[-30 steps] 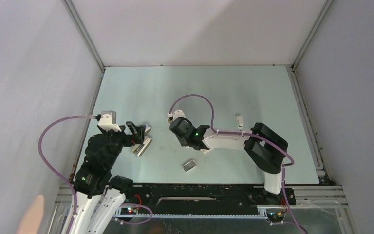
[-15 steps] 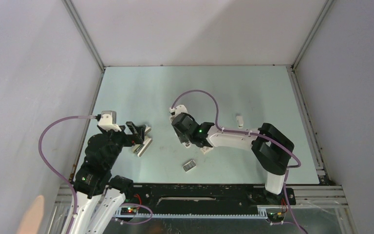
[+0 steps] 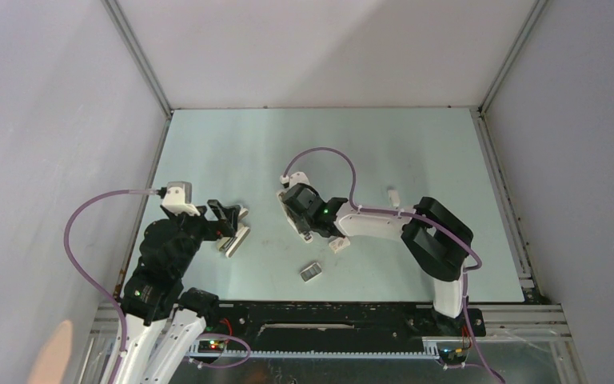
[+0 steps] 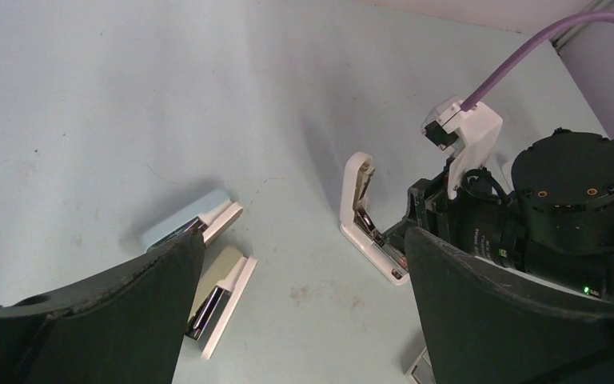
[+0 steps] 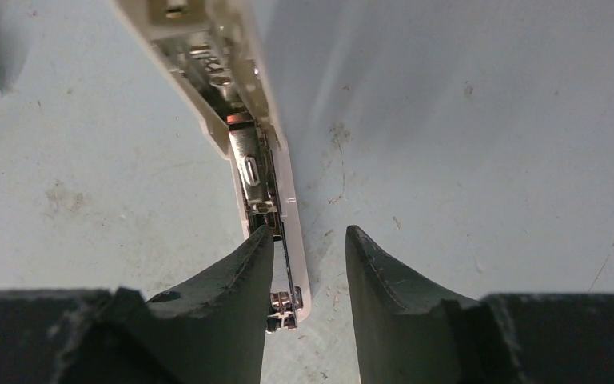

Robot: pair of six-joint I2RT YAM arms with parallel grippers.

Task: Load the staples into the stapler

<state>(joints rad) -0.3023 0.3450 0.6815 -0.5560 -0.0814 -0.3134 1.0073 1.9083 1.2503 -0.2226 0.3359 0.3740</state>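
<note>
Overhead view of a pale blue-green desk (image 3: 416, 152) with two robot arms at its near edge. The slim white plastic stapler with a dark metal channel (image 5: 265, 172) lies hinged open just left of the frame's centre, directly under the right pincer (image 5: 308, 260). In the right wrist view its long axis runs from the upper left down toward the bottom centre. Its near end sits in the narrow gap between the two dark fingers, close against the frame-left one; whether that finger touches it cannot be told. This pincer is narrowly parted and closed on nothing.

The small flat grey metal block of staples (image 3: 311, 272) lies apart on the desk, below and slightly right of that pincer, so the right arm looks much the nearer. The left pincer (image 4: 302, 234) is spread wide and empty, just beside two more staplers, one pale blue and one cream, left of centre. From above, the right wrist hides most of the stapler, and what the channel holds is unclear.
</note>
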